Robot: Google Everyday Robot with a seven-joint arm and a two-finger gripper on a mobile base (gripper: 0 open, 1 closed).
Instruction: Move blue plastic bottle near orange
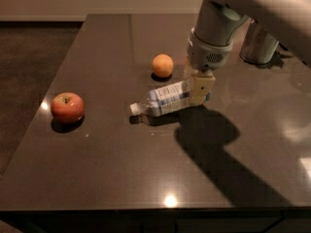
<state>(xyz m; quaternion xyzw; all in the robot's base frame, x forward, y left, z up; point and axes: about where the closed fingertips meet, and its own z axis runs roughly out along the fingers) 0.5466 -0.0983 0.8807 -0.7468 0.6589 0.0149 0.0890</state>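
- The dark glossy table (116, 174) spreads out beneath the jaws on all sides, and the arm's shadow falls on it below and to the right of them.
- The pale robot arm (216, 30) comes in from the upper right and ends directly above the jaws.
- A metallic cylinder (260, 45) stands beyond the jaws to the right, well apart; no writing on it can be made out.
- The gripper (197, 95) points down at the table. One cream finger (202, 87) crosses the front of the bottle, and the jaws are closed narrowly on it.
- The blue plastic bottle (167, 99) lies on its side with its base end between the jaws and its white cap pointing away to the left. Its pale blue-and-white label sits just left of the jaws and carries a small square mark; the print is too small to read.
- The red-yellow apple (67, 107) sits far left of the jaws, well apart.
- The orange (163, 65) sits near the jaws, up and to the left, just beyond the bottle's middle and not touching it.
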